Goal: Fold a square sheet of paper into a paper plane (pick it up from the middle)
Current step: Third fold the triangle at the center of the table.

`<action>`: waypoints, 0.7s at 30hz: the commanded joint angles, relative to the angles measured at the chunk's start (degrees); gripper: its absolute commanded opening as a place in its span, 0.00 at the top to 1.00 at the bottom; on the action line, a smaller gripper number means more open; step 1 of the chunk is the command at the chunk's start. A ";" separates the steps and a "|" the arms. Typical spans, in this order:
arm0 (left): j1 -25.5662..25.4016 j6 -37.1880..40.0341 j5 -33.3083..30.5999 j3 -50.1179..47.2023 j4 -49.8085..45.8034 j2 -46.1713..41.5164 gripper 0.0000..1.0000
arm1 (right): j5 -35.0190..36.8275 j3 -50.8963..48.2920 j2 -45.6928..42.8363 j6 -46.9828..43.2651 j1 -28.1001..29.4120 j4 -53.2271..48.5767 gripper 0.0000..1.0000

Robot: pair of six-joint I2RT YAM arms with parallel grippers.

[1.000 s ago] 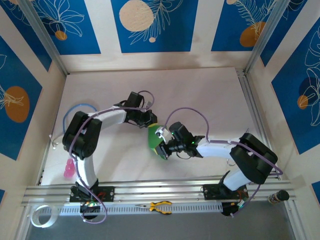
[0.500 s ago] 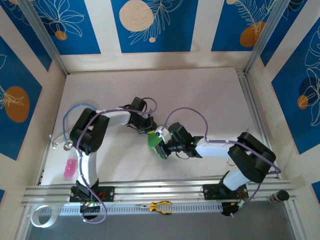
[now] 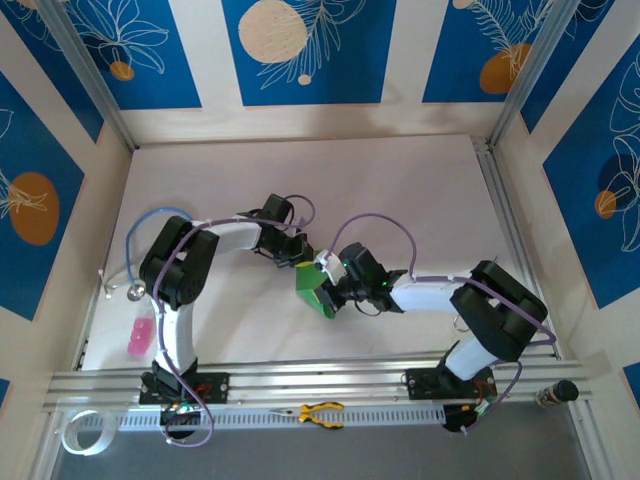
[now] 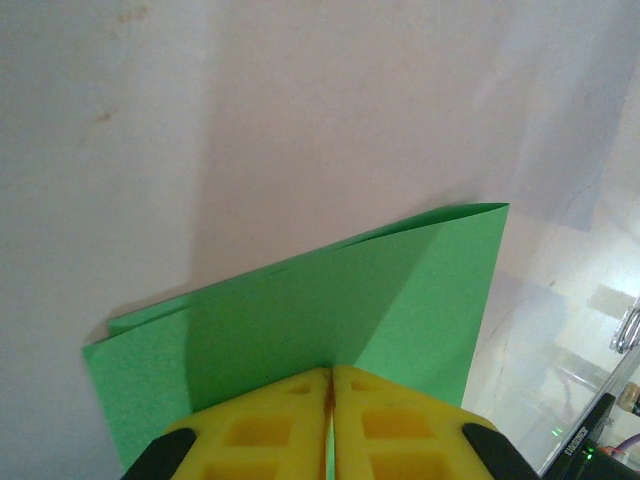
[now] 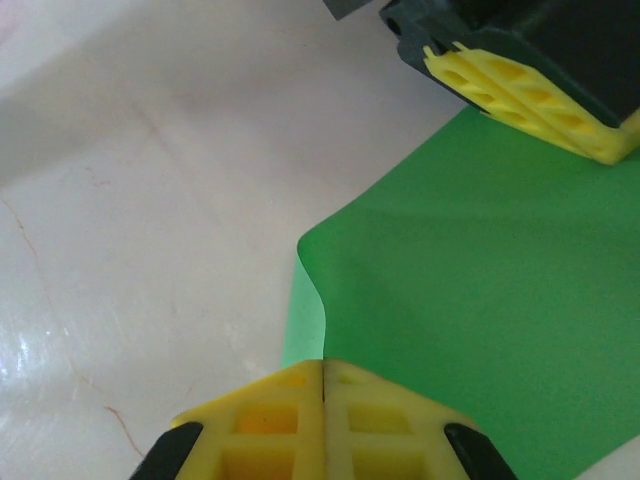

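In the middle of the top view both arms bend inward at the elbow and meet, the left gripper (image 3: pixel 297 258) coming from the upper left and the right gripper (image 3: pixel 326 288) from the right, each with jaws pinched on an edge of the folded green paper (image 3: pixel 308 283) between them.

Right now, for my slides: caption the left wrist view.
Left gripper, jaws shut on the folded green paper, over the white table.
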 commanded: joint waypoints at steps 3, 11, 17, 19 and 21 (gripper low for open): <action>-0.50 1.22 -2.92 -0.47 -3.41 1.10 0.88 | 0.22 0.84 0.70 -2.15 -0.19 0.00 1.00; -0.54 0.96 -2.86 -0.56 -3.18 1.20 0.89 | 0.74 0.31 0.52 -3.23 -0.19 0.13 1.00; -0.46 0.89 -3.12 -0.27 -3.34 1.04 0.89 | 0.62 0.35 0.61 -3.70 -0.27 0.24 1.00; -0.56 0.91 -3.17 -0.24 -3.16 0.86 0.89 | 0.58 0.40 0.79 -3.29 -0.49 0.32 1.00; -0.54 1.10 -3.24 -0.12 -3.43 0.93 0.89 | 0.30 0.36 1.00 -3.08 -0.69 0.43 1.00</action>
